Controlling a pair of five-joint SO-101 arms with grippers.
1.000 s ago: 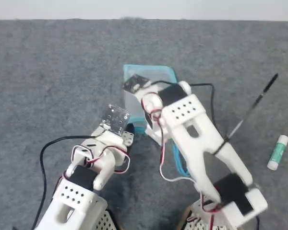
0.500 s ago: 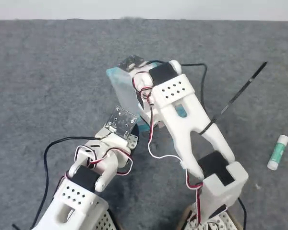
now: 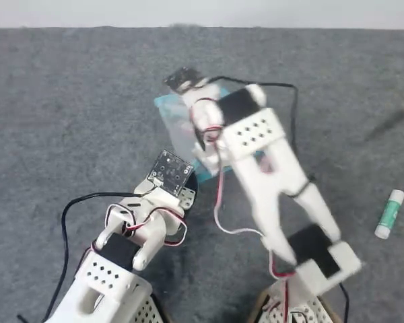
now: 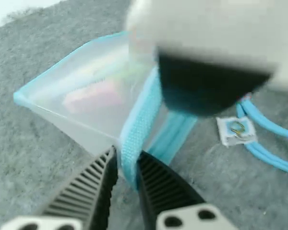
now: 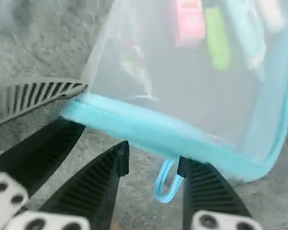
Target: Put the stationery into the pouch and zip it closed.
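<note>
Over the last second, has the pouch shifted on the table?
Yes. The pouch has slid left, away from the glue stick, which lies where it was.

Frosted smooth plastic, cloth-edged pouch [image 4: 81, 110] on rough matt carpet [image 3: 67, 101].

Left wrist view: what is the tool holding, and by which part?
The left tool pinches the translucent blue-edged plastic pouch by its blue fabric zip band, near one corner.
</note>
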